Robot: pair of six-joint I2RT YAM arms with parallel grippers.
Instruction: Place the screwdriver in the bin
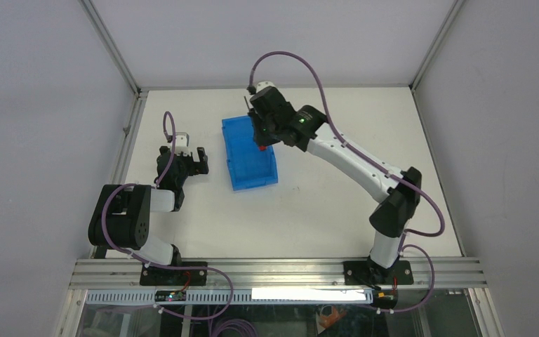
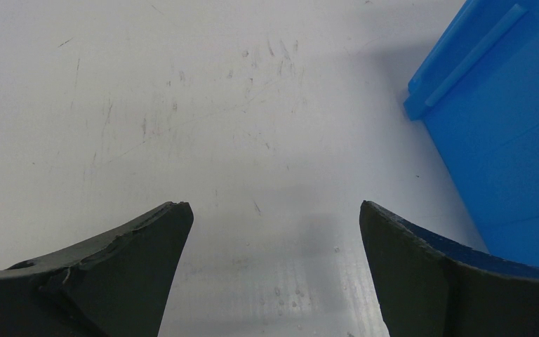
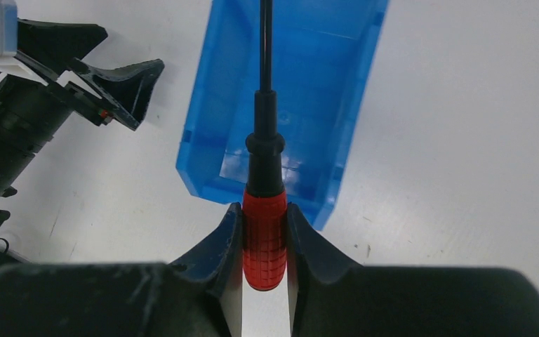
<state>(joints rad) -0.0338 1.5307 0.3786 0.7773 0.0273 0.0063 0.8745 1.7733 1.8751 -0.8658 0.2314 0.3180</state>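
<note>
The screwdriver (image 3: 264, 235) has a red ribbed handle and a thin black shaft. My right gripper (image 3: 264, 210) is shut on the handle, with both fingers pressed against its sides. The shaft points out over the inside of the blue bin (image 3: 323, 77). In the top view the right gripper (image 1: 260, 140) hangs over the bin's (image 1: 253, 177) far right part, and a bit of the red screwdriver (image 1: 261, 148) shows below it. My left gripper (image 1: 198, 161) sits open and low on the table, left of the bin. Only bare table lies between its fingers in the left wrist view (image 2: 275, 210).
The bin's wall (image 2: 505, 133) stands close to the right of the left gripper's right finger. The left arm's gripper (image 3: 123, 81) shows at the left of the right wrist view. White walls and a metal frame (image 1: 133, 119) border the table.
</note>
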